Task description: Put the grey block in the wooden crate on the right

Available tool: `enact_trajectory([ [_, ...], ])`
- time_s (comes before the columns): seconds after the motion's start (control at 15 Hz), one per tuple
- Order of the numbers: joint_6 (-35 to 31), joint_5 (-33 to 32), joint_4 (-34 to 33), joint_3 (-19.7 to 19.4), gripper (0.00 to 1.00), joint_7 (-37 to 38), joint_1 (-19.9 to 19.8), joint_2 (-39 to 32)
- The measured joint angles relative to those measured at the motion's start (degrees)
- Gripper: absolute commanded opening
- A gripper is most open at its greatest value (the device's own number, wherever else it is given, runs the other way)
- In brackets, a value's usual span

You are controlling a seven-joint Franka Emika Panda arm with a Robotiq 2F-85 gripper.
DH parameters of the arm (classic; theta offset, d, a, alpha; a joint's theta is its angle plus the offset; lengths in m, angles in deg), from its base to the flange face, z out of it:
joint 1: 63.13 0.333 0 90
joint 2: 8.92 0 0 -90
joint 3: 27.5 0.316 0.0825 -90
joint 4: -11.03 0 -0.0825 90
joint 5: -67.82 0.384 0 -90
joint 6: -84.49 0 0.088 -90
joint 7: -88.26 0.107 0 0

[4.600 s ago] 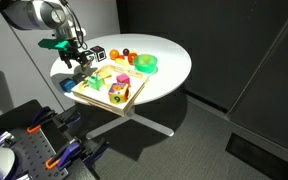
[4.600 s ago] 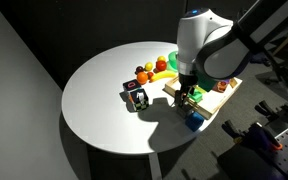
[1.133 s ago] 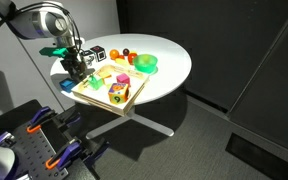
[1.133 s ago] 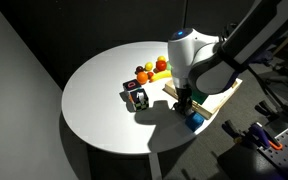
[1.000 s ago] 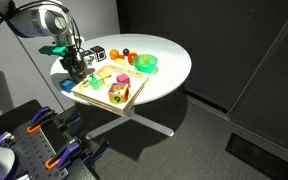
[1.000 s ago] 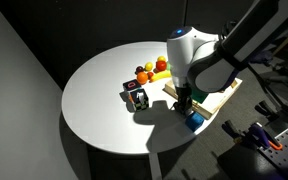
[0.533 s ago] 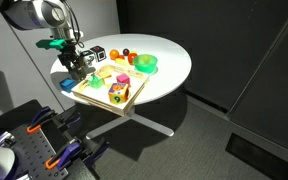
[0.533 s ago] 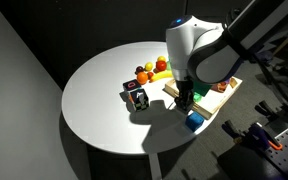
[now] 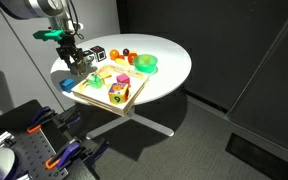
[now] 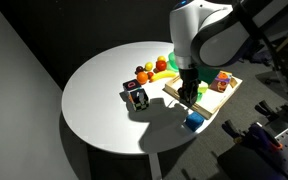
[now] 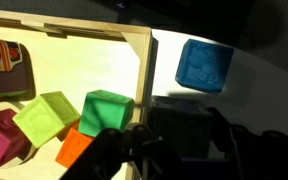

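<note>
My gripper (image 11: 182, 150) is shut on the grey block (image 11: 179, 118), which shows as a dark cube in shadow between the fingers. It hangs above the table just outside the right rail of the wooden crate (image 11: 144, 70). In both exterior views the gripper (image 9: 72, 58) (image 10: 189, 96) is raised over the table beside the crate. Green, lime, magenta and orange blocks lie inside the crate.
A blue block (image 11: 206, 65) (image 10: 193, 121) lies on the round white table (image 10: 94, 100) beside the crate, near the table edge. Black-and-white cubes (image 10: 137, 97), toy fruit (image 10: 159, 68) and a green bowl (image 9: 144, 63) stand farther along the table.
The arm has risen from the table beside the crate, carrying the grey block up with it. The jaws have closed on the block.
</note>
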Motion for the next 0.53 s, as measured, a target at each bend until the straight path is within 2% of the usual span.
enact_trajectory([
  [0.53, 1.35, 0.44, 3.52, -0.28, 0.31, -0.24, -4.44, 2.09],
])
